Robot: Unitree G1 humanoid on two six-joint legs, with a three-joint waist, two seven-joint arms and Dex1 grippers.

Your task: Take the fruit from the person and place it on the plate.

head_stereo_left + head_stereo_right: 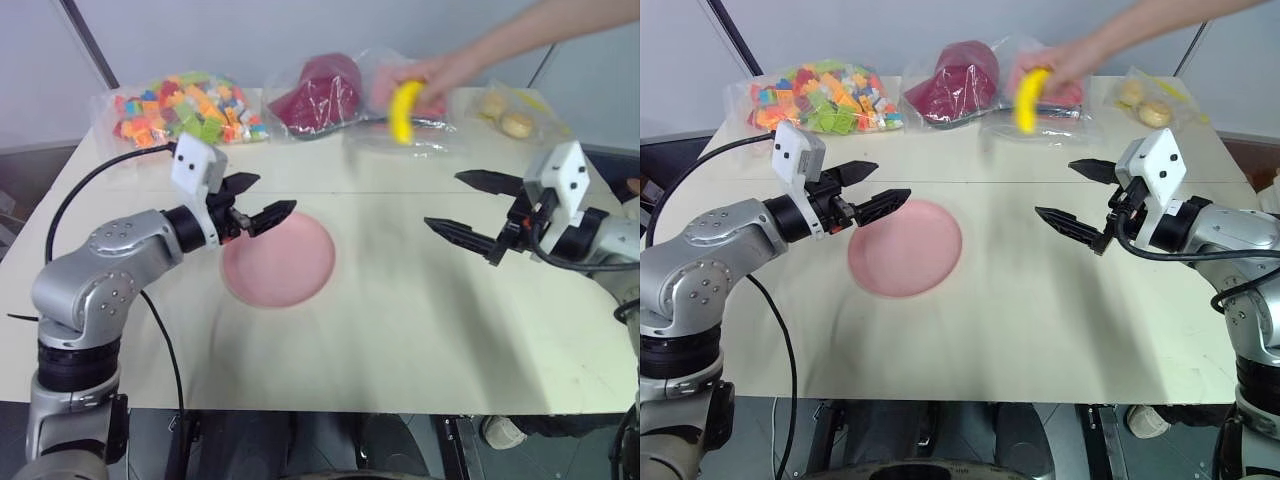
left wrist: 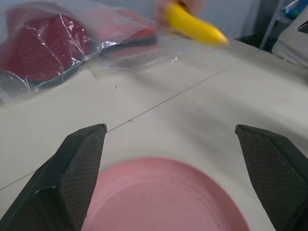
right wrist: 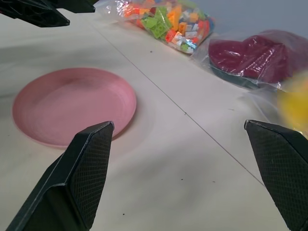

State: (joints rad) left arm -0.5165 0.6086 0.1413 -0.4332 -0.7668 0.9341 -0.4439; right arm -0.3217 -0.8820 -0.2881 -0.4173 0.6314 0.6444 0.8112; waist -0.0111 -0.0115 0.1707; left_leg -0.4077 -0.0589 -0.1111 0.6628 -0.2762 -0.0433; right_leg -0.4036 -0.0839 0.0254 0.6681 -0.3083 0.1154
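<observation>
1. Curved yellow banana: motion-blurred, ends smeared; far beyond the open right gripper, and in the right wrist view only a yellow smear cut by the frame edge.
2. Person's bare hand: blurred, fingers not separable; forearm runs out of frame.
3. Flat round pink plate: far rim hidden behind the open left gripper; cut by the frame edge in the left wrist view.
4. Pale round items in clear bag: too small to identify.
</observation>
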